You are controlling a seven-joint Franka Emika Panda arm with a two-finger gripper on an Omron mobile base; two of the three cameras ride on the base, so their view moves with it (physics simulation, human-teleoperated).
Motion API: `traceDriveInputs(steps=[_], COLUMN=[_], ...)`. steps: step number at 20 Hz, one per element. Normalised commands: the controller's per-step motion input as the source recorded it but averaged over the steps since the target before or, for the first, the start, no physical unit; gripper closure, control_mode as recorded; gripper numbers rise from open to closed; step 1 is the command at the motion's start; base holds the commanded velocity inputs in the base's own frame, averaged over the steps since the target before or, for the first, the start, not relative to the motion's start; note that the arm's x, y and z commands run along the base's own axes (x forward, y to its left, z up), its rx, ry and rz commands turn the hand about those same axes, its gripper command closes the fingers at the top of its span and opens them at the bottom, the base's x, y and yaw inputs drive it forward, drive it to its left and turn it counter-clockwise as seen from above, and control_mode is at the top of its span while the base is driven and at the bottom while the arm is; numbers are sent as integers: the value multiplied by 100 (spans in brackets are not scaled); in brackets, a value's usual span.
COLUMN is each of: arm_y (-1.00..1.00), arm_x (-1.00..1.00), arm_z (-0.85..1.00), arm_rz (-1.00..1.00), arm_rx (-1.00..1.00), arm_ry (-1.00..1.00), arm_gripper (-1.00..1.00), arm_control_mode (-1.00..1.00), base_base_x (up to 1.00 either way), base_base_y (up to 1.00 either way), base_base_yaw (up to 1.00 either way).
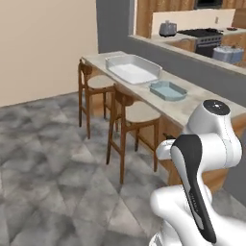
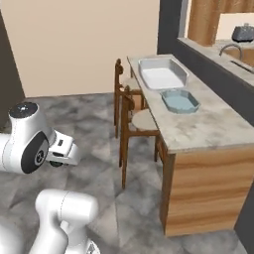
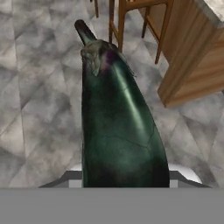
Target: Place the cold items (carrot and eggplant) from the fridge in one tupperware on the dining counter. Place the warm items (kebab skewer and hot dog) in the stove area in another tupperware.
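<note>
A dark purple-green eggplant (image 3: 118, 127) fills the middle of the hand view, stem end pointing away from the hand, hanging above the grey floor. My gripper (image 3: 124, 181) is shut on its thick end, and the fingertips show on either side of it. On the dining counter (image 1: 190, 109) (image 2: 208, 126) sit two tupperware containers. One is large and pale grey (image 1: 132, 68) (image 2: 162, 73), the other small and light blue (image 1: 168, 90) (image 2: 180, 100); both look empty. The stove (image 1: 205, 34) stands far behind the counter. The carrot, kebab skewer and hot dog are out of view.
Two wooden stools (image 1: 137, 115) (image 2: 141, 121) stand along the counter's near side. The counter's wooden end panel (image 2: 208, 188) (image 3: 192, 65) is close on my right. A toaster (image 1: 167, 29) (image 2: 243, 32) and a sink faucet (image 2: 230, 48) lie beyond. Open grey floor spreads to the left.
</note>
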Motion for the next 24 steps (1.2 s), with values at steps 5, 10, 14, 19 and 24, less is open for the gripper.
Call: traceDriveInputs(steps=[5, 10, 14, 19, 24], arm_y=[0, 0, 0, 0, 0], arm_x=[0, 0, 0, 0, 0], arm_z=[0, 0, 0, 0, 0], arm_rz=[0, 0, 0, 0, 0], arm_rx=[0, 0, 0, 0, 0], arm_ry=[0, 0, 0, 0, 0], arm_gripper=[100, 100, 100, 100, 100], arm_control_mode=[100, 100, 100, 100, 100], base_base_x=[73, 74, 75, 74, 63], base_base_y=[100, 100, 100, 100, 100], base_base_yaw=[-48, -48, -49, -48, -45])
